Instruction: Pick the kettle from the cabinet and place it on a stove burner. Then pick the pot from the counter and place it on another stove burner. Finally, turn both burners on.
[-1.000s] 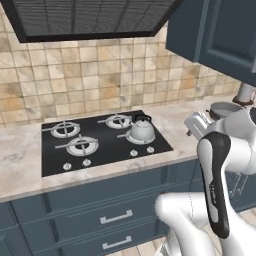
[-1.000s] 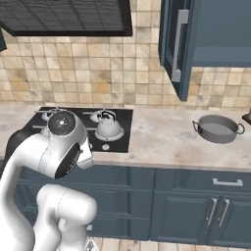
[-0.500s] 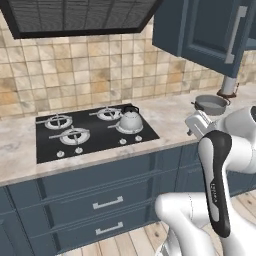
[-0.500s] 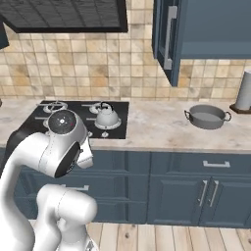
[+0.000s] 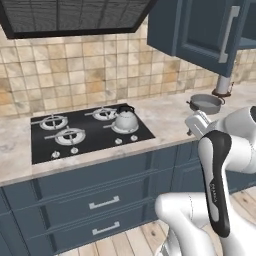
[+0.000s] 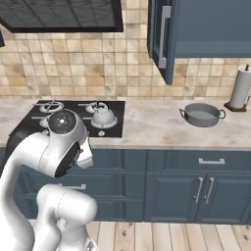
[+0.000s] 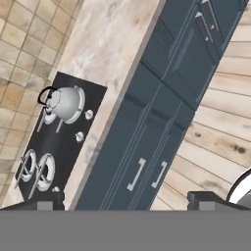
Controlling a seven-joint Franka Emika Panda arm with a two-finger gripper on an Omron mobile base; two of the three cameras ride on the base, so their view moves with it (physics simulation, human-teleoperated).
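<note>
Marbled counter [image 6: 147, 128] crosses mid-frame; the kettle [image 6: 103, 116] sits on a stove burner [image 6: 104, 122] left of centre, the pot [image 6: 201, 114] at right. Gripper [image 7: 125, 200] at the hand view's bottom gapes wide, empty.

In the left base view the cooktop [image 5: 90, 137] sits at centre left, set into the counter [image 5: 165, 117]. The kettle [image 5: 124, 120] stands on the cooktop's right front burner; three other burners [image 5: 70, 135] lie to its left. Right of the cooktop, well apart, the pot [image 5: 206, 103] rests on the counter, just before a paper towel roll [image 5: 223, 85] at the right edge. The cabinet [image 5: 200, 30] hangs at upper right, above the pot, its door [image 5: 212, 32] swung open. A range hood [image 5: 75, 15] spans the upper left, over the cooktop. Drawers [image 5: 100, 200] lie below the counter.
</note>
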